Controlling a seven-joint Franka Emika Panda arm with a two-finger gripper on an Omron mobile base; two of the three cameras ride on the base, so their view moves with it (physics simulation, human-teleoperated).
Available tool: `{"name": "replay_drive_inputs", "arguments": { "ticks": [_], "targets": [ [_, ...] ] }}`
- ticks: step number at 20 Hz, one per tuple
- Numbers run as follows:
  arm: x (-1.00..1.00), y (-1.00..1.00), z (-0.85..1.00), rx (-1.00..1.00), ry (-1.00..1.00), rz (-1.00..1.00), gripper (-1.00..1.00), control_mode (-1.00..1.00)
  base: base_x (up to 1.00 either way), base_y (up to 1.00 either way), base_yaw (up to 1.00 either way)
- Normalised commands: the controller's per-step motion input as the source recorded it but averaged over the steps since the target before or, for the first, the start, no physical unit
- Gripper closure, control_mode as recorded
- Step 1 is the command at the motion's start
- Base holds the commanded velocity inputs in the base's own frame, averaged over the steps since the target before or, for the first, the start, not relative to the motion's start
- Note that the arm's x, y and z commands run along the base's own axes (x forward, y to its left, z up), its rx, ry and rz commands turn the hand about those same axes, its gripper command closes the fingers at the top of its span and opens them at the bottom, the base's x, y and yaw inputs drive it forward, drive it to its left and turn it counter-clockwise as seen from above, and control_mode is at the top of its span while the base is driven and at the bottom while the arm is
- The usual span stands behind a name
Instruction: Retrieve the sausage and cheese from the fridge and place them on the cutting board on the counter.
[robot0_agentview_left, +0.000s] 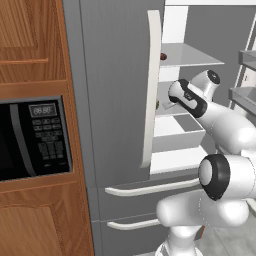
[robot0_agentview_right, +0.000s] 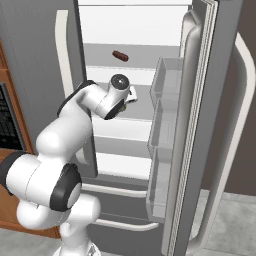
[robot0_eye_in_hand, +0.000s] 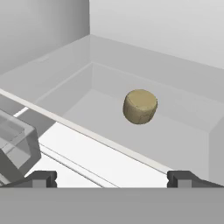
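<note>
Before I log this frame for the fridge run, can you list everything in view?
sausage: one, dark reddish-brown, upper fridge shelf.
cheese: one, yellowish-tan chunk, on a fridge shelf ahead of the gripper.
fridge: one, grey, right door swung open, left door shut, white handles.
door bins: three, clear, inside the open door.
microwave: one, black, set in brown wooden cabinets left of the fridge.
arm: one, white, reaching into the fridge.
gripper: one, dark fingertips, open, holding nothing.

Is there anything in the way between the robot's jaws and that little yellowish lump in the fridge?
Nothing visible blocks it. In the hand view the open gripper looks straight at the cheese, which sits alone on a pale fridge shelf. Only the shelf's front edge crosses below the line of approach.
</note>
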Motion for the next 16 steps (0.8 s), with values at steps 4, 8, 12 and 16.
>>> {"name": "replay_drive_inputs", "arguments": {
  "ticks": [4,8,12,16],
  "targets": [
    [0.39,0.0,0.0,0.0,0.0,0.0,-1.0,-1.0,0.0,0.0,0.0],
    [0.3,0.0,-0.13,0.0,0.0,0.0,-1.0,-1.0,0.0,0.0,0.0],
    [0.18,0.0,-0.13,0.0,0.0,0.0,-1.0,-1.0,0.0,0.0,0.0],
    [0.04,0.0,-0.13,0.0,0.0,0.0,-1.0,-1.0,0.0,0.0,0.0]
  ]
}}
